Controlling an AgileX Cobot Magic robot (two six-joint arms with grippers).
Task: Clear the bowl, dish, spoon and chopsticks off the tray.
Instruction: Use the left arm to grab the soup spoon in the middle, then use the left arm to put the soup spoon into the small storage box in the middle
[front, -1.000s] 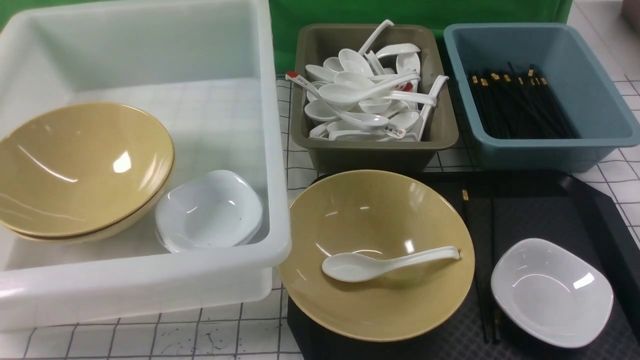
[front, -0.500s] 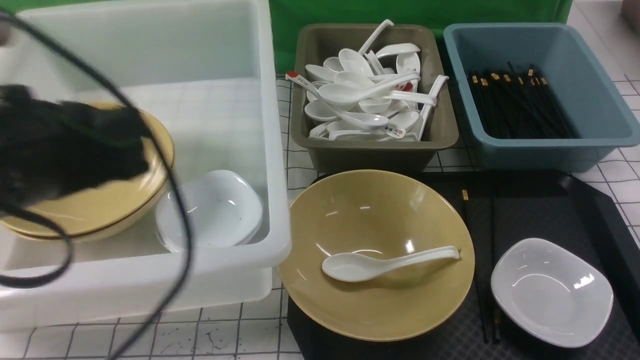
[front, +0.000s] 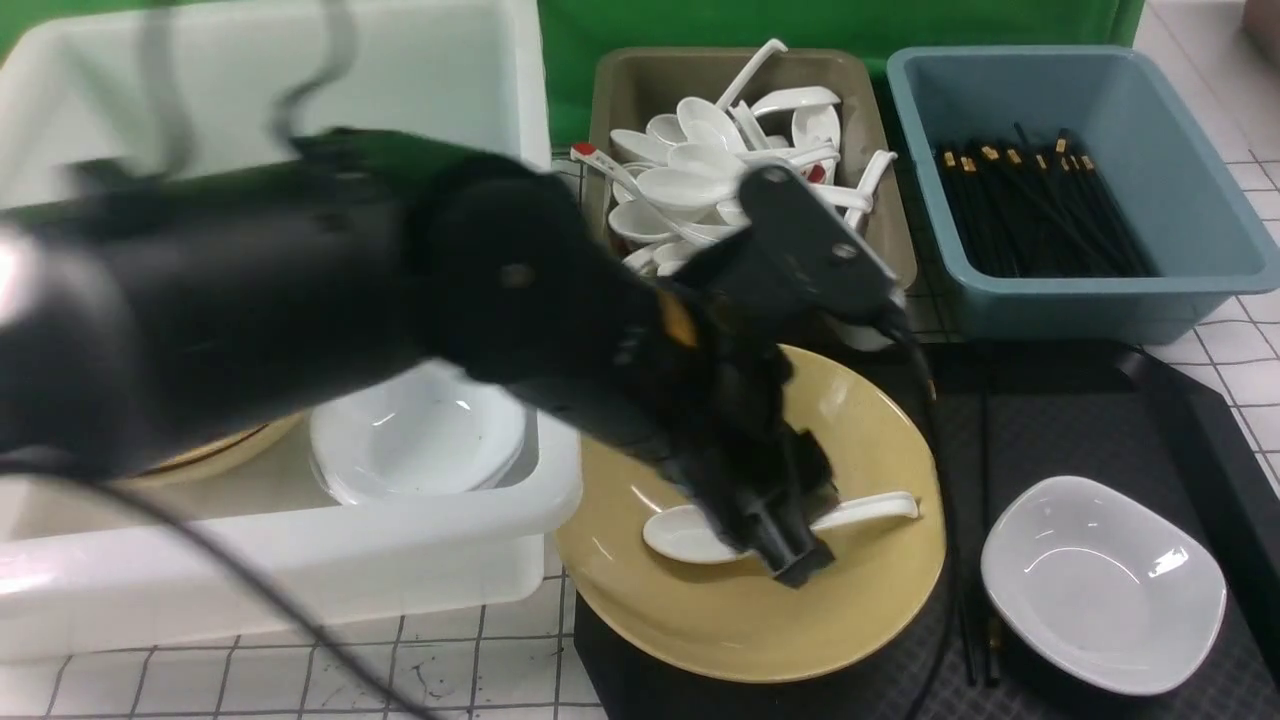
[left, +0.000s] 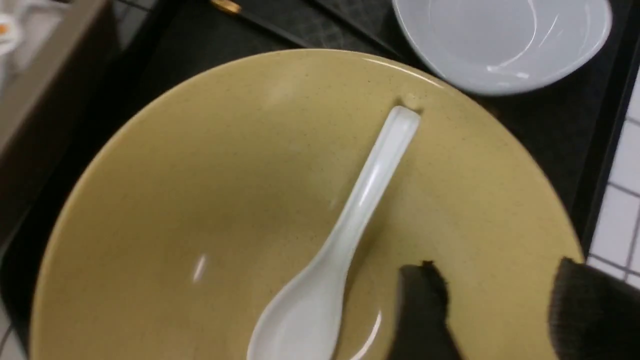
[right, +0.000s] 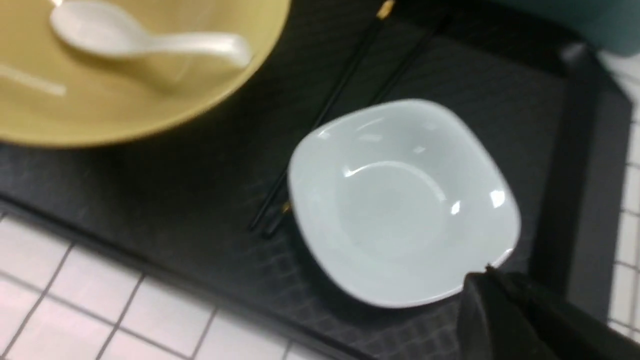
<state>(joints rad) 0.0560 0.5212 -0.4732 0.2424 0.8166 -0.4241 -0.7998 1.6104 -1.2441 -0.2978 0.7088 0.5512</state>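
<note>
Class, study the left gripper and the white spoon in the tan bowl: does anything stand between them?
Nothing visible does. The left gripper hangs open over the bowl, and the spoon lies bare inside it, just beside the jaws.
</note>
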